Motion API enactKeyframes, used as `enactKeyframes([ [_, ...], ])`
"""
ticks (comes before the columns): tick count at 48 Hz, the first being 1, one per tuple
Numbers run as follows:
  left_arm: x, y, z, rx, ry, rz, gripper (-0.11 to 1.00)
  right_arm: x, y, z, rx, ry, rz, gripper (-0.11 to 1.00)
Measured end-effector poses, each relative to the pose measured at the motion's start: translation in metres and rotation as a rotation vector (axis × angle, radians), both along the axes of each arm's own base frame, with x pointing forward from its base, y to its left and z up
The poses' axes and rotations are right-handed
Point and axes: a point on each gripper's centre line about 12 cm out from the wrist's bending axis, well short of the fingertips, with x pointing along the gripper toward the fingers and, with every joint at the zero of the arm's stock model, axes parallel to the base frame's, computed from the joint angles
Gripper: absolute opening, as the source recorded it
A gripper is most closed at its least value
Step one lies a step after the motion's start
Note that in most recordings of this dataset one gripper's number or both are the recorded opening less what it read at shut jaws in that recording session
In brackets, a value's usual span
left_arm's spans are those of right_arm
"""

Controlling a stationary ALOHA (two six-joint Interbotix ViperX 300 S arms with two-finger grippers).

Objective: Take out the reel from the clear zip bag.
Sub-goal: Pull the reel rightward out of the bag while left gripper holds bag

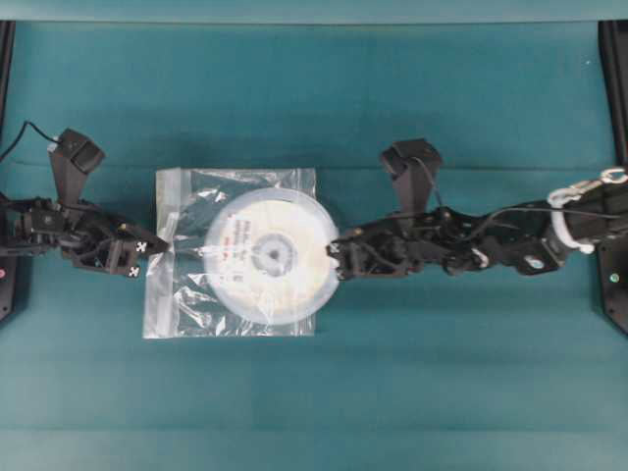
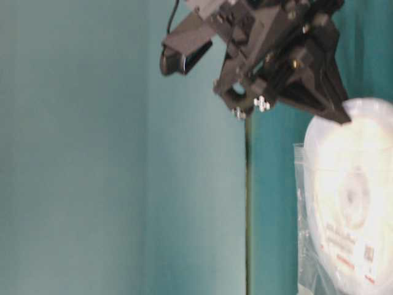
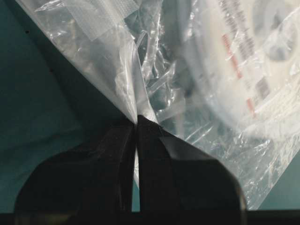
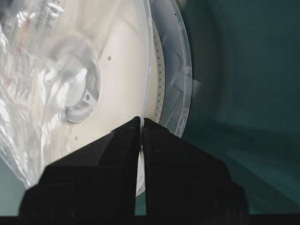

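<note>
Left gripper (image 1: 155, 245) pinches the clear bag (image 1: 186, 294); right gripper (image 1: 337, 261) clamps the reel (image 1: 270, 255) rim (half out). The thin rim could slip free.

The bench (image 1: 392, 392) is a deep blue-green all over, with a lighter band along its far edge. The reel (image 1: 272, 257) is creamy white with a pale blue-grey rim, and its middle hub is grey. Its label is white with small red marks and dark print, too blurry to read. Tiny dots run in a row near the rim. The clear zip bag (image 1: 182, 285) is see-through and shiny, with a whitish strip down one side. The left hand (image 1: 157, 245) is black with little white crosses. The right hand (image 1: 339, 260) is black too.
</note>
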Motion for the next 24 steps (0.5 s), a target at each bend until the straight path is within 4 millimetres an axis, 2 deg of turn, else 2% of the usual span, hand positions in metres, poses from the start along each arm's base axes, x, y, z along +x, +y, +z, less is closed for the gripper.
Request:
enactKeyframes([
  [24,0.000,0.000,0.000,0.001,0.000,-0.001,0.01,-0.037,0.000,0.000,0.020,0.032,-0.030,0.02],
])
